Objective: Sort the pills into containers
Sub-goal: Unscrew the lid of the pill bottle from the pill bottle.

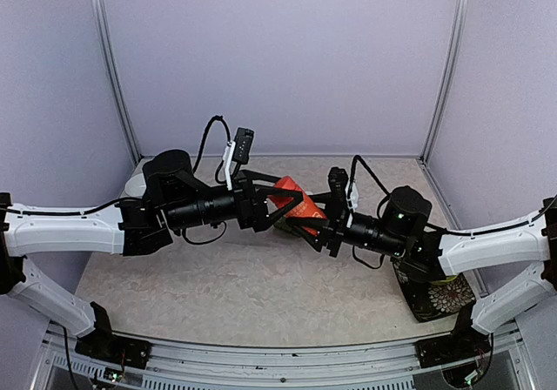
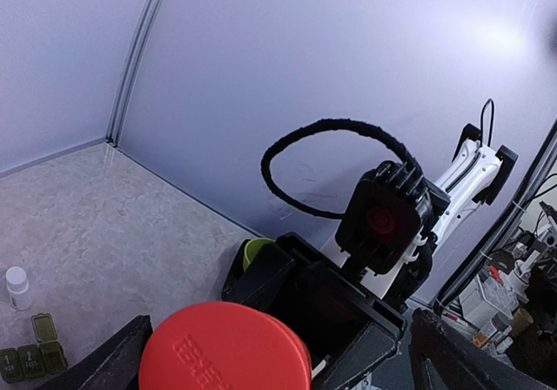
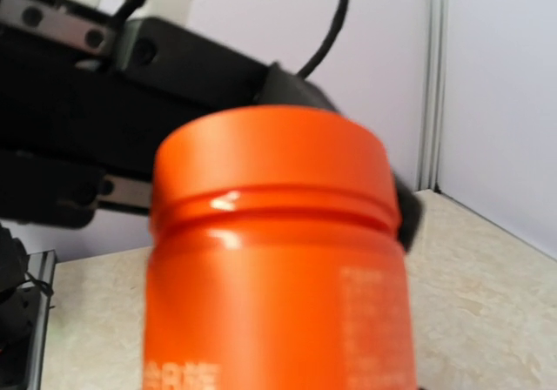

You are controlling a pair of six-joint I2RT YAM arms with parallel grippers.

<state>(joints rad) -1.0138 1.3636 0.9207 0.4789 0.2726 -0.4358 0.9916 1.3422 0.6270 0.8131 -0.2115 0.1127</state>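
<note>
Holding red-orange bottle (image 1: pixel 291 200) aloft in right end effector (image 1: pixel 315 225) closed on body, with left end effector (image 1: pixel 270 205) round the cap (image 2: pixel 222 348), likely to unscrew, can't tell if clamped, leaving pill box (image 2: pixel 30 353) on worktop (image 2: pixel 130 225), lower left of left wrist view.

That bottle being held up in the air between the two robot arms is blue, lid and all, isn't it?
Not quite. The bottle is red-orange, lid and all, not blue. The rest of what you said is right. The right wrist view shows the colour most plainly.
</note>
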